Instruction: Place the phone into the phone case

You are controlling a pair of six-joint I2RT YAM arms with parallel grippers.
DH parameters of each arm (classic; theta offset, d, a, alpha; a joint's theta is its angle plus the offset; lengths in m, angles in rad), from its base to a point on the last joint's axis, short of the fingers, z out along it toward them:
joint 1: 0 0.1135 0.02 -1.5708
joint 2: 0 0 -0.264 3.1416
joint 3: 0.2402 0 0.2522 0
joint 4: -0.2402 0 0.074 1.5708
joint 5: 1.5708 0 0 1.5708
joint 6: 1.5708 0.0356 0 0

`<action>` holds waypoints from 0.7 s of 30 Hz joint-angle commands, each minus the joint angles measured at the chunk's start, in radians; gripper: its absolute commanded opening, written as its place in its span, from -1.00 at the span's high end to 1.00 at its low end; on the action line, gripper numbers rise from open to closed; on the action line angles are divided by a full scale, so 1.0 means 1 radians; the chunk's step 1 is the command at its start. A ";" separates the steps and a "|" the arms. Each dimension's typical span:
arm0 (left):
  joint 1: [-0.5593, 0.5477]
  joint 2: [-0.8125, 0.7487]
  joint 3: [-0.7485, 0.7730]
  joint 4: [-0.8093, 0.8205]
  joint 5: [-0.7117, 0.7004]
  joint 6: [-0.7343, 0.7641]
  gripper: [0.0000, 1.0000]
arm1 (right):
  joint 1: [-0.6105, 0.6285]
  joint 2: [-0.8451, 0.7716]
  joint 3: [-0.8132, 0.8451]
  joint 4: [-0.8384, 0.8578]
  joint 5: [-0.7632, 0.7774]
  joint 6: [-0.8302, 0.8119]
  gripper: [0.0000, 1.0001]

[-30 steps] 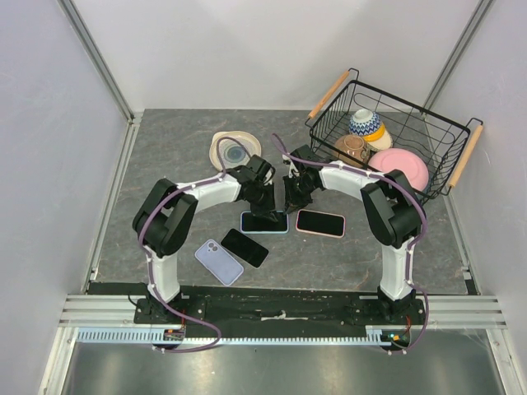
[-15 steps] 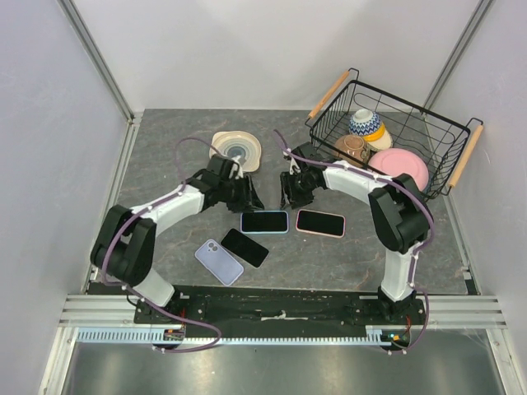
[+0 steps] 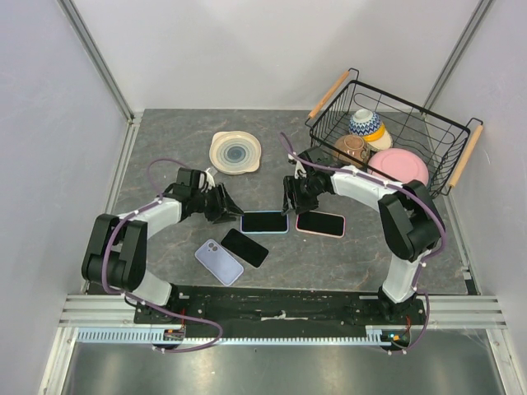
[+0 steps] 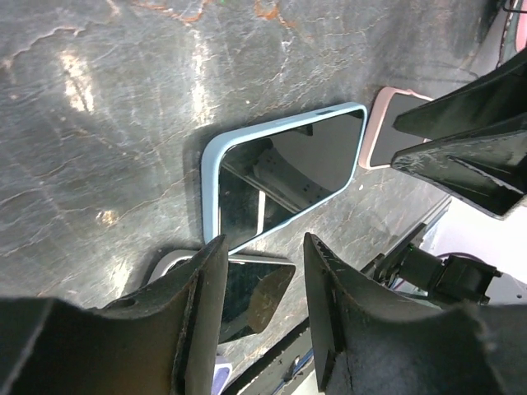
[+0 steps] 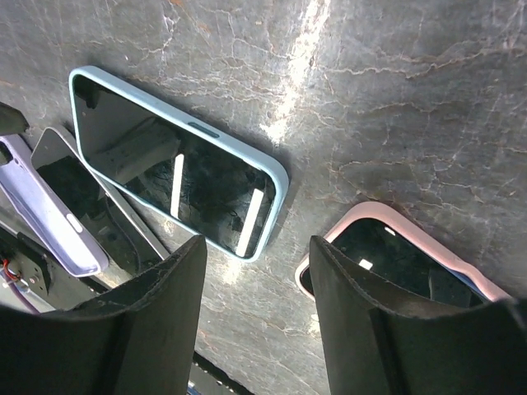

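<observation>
A phone in a light-blue case lies screen up mid-table; it also shows in the left wrist view and the right wrist view. A phone in a pink case lies to its right. A bare black phone and a lilac case, back up, lie nearer the front. My left gripper is open and empty just left of the blue-cased phone. My right gripper is open and empty above the gap between the two cased phones.
A cream plate sits behind the left gripper. A black wire basket with wooden handles stands at the back right, holding several bowls. The right gripper's fingers show in the left wrist view.
My left gripper has drawn back leftward off the blue-cased phone, and its arm has swung out to the left. The right gripper has barely moved.
</observation>
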 commanded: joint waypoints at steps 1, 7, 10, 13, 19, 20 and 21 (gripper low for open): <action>0.001 0.027 0.009 0.070 0.066 0.001 0.03 | -0.003 0.018 -0.014 0.018 -0.037 0.006 -0.19; -0.006 0.088 0.029 0.067 0.025 0.012 0.10 | -0.003 0.047 -0.025 0.052 -0.089 0.024 -0.12; -0.018 0.120 0.047 0.051 -0.006 0.027 0.13 | -0.003 0.066 -0.028 0.055 -0.098 0.031 -0.06; -0.039 0.160 0.076 0.024 -0.032 0.039 0.16 | -0.003 0.081 -0.031 0.056 -0.106 0.023 -0.01; -0.097 0.229 0.129 0.024 -0.042 0.033 0.35 | -0.003 0.124 -0.019 0.075 -0.135 0.009 0.15; -0.105 0.240 0.142 0.027 -0.043 0.030 0.37 | -0.003 0.127 -0.016 0.079 -0.147 0.012 0.19; -0.110 0.243 0.150 0.030 -0.049 0.023 0.41 | -0.001 0.130 -0.012 0.085 -0.149 0.017 0.23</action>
